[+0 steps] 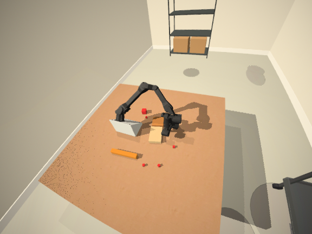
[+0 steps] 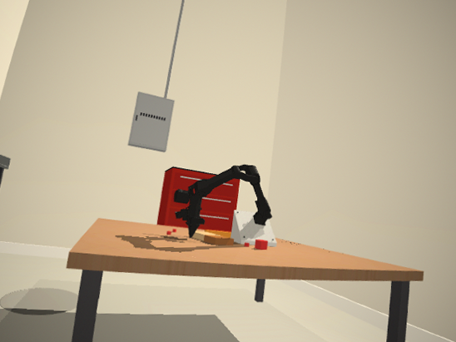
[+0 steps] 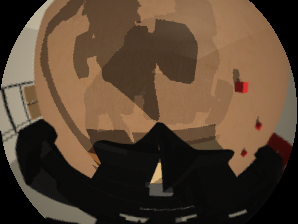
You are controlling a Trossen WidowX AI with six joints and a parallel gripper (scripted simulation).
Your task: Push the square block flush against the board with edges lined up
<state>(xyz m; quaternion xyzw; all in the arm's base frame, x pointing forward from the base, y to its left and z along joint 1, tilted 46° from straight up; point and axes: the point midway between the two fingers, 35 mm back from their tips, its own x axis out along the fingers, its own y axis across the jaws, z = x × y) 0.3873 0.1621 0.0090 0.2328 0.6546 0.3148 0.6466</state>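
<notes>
From the table's (image 1: 189, 189) (image 2: 241, 265) left edge in the top view, the stand (image 1: 124, 128) (image 2: 245, 229) comes first, with the orange bar (image 1: 124, 153) (image 2: 223, 233) nearer the bottom left corner and the red cube (image 1: 144, 111) (image 2: 261, 244) towards the top edge. Next come the pale piece (image 1: 155, 135) (image 2: 203, 234) (image 3: 158, 172) and the brown piece (image 1: 157, 121) (image 2: 219, 239) (image 3: 95, 159), in from all four corners, the brown one on the side of the top edge. I take the brown as the block and the pale as the board, though part of the brown is hidden. Rightmost is the pincer (image 1: 165, 134) (image 2: 192, 235) (image 3: 158, 125), pressed together on nothing, its tips low beside the pale piece, on the side of the right edge

The two look end to end, nearly or fully touching. A further shove towards the left edge, if off centre, could turn the pale piece and open a wedge at the seam, or carry its side past the brown one's. Tips set too high could ride onto the top; a careless retreat could snag a corner

The top view gives the seam and the left sides, roughly even; the arm covers the right end. The exterior view shows how low the tips are, but foreshortens the seam. The wrist view has only slivers of both pieces, behind the fingers
</notes>
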